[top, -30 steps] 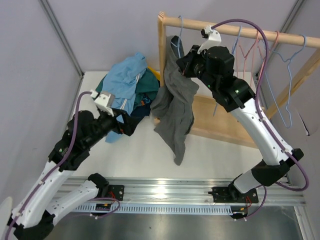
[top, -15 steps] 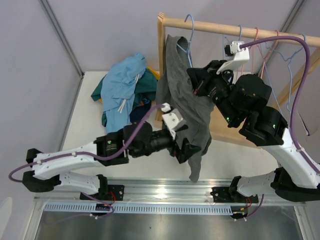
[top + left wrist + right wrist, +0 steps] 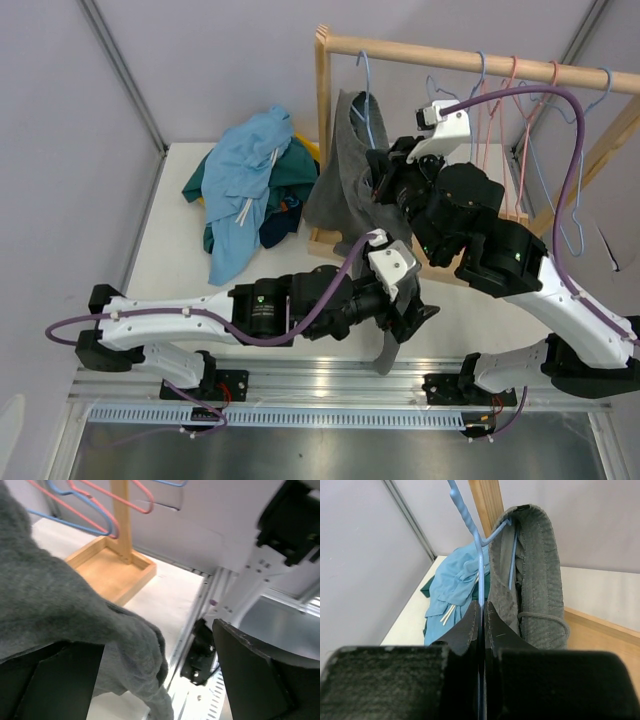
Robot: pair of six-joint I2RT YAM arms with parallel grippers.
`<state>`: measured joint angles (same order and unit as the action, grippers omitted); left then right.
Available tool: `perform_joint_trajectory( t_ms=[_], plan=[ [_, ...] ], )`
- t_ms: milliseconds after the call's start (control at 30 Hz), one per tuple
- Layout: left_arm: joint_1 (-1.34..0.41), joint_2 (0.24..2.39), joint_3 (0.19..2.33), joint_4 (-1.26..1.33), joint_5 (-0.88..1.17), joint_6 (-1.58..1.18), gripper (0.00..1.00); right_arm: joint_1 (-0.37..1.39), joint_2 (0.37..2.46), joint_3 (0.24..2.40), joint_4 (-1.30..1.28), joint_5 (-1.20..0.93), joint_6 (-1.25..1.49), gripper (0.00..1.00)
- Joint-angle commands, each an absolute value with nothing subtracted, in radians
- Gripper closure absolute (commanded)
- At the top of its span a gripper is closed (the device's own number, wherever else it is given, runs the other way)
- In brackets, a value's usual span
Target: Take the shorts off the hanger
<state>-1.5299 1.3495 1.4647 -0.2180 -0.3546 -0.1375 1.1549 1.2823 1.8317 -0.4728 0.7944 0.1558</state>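
The grey shorts [image 3: 345,170] hang on a blue hanger [image 3: 366,85] at the left end of the wooden rack. My right gripper [image 3: 382,172] is shut on one arm of the hanger, with the shorts' waistband [image 3: 540,570] just beyond it. My left gripper [image 3: 410,315] is open at the lower hanging end of the grey shorts. In the left wrist view the grey fabric [image 3: 60,600] lies against the left finger, with a wide gap to the right finger [image 3: 260,670]. Light blue shorts [image 3: 245,165], dark teal shorts [image 3: 292,170] and navy shorts [image 3: 275,222] lie piled at the back left.
The wooden rack has a top rail [image 3: 450,55], a left post [image 3: 323,110] and a base tray [image 3: 440,255]. Empty pink and blue hangers [image 3: 520,110] hang at the right. The aluminium rail [image 3: 330,380] runs along the near edge.
My left arm swung from the pile across to the right and now reaches low on the grey shorts. My right arm shifted with the hanger and the shorts.
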Motion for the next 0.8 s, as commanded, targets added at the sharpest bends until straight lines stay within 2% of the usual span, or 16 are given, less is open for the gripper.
perform_joint_trajectory(
  t_ms=[0, 33, 133, 167, 200, 233, 433, 633, 767],
  plan=[
    [-1.536, 1.382, 1.491, -0.176, -0.472, -0.112, 0.12, 1.167, 1.249, 1.899, -0.367, 0.830, 0.169, 1.00],
    [-1.536, 1.387, 1.490, -0.172, -0.512, -0.110, 0.15, 1.172, 1.246, 1.902, -0.377, 0.830, 0.176, 1.00],
    [-1.536, 1.407, 1.477, -0.130, -0.570, -0.098, 0.47, 1.186, 1.223, 1.896, -0.390, 0.838, 0.202, 1.00],
    [-1.536, 1.410, 1.471, -0.120, -0.584, -0.095, 0.78, 1.189, 1.217, 1.890, -0.391, 0.844, 0.210, 1.00],
    [-1.536, 1.413, 1.471, -0.109, -0.603, -0.095, 0.94, 1.192, 1.210, 1.884, -0.387, 0.847, 0.210, 1.00],
    [-1.536, 1.414, 1.474, -0.109, -0.617, -0.098, 1.00, 1.193, 1.200, 1.870, -0.384, 0.857, 0.212, 1.00],
    [-1.607, 1.375, 1.457, -0.110, -0.632, -0.086, 1.00, 1.190, 1.192, 1.858, -0.367, 0.900, 0.164, 1.00],
    [-1.817, 1.397, 1.456, -0.149, -0.681, -0.147, 1.00, 1.157, 1.189, 1.855, -0.344, 0.916, 0.126, 1.00],
    [-1.963, 1.488, 1.502, -0.193, -0.722, -0.181, 1.00, 1.123, 1.167, 1.836, -0.336, 0.914, 0.133, 1.00]
  ],
)
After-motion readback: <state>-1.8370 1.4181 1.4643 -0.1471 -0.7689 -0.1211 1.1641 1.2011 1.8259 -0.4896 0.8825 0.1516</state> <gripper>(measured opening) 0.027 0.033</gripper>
